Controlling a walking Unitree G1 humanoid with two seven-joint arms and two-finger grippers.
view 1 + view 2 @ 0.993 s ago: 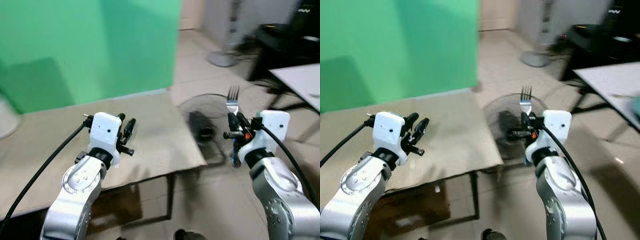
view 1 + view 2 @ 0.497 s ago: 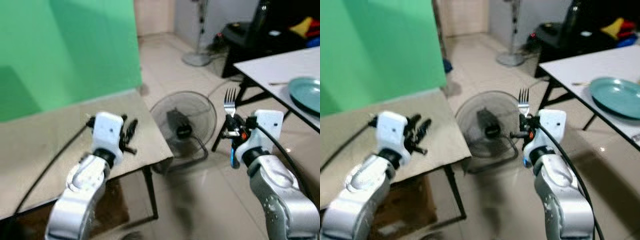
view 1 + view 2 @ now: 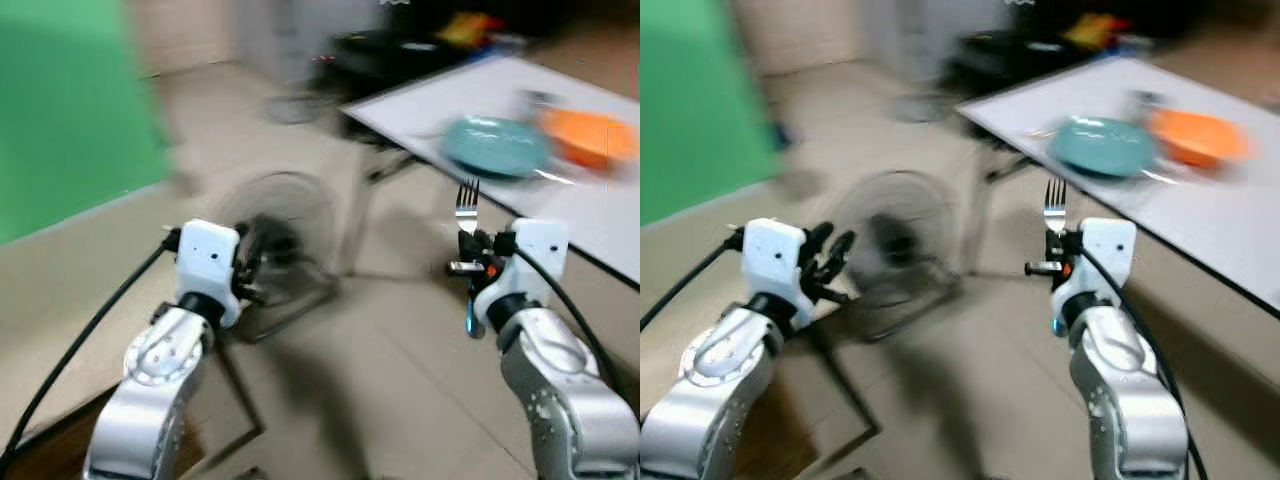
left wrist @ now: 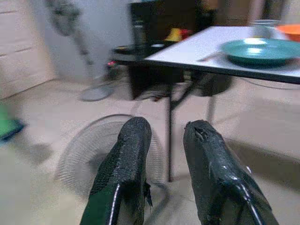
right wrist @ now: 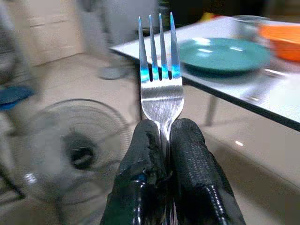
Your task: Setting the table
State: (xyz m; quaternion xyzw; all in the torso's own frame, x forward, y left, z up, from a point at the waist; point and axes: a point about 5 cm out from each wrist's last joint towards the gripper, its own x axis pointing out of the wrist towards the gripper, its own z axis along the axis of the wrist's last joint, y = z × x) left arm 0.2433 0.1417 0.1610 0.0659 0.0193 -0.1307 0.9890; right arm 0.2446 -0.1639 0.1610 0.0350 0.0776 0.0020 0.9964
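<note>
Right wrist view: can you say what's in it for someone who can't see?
The right claw pinches a silver fork upright, prongs up. Behind it, a white table holds a teal plate and something orange, and a fan sits on the floor.

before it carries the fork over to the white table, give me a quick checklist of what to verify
1. Fork clamped in the right end effector: ok, fingers shut on the handle, tines up.
2. Fork upright, not slipping: ok, as far as the blur allows.
3. Left end effector free: ok, fingers apart, holding nothing.
4. White table in view ahead to the right: ok.
5. Place setting there: ok, teal plate beside an orange bowl.
6. Floor fan out of the walking path: cannot tell.
</note>
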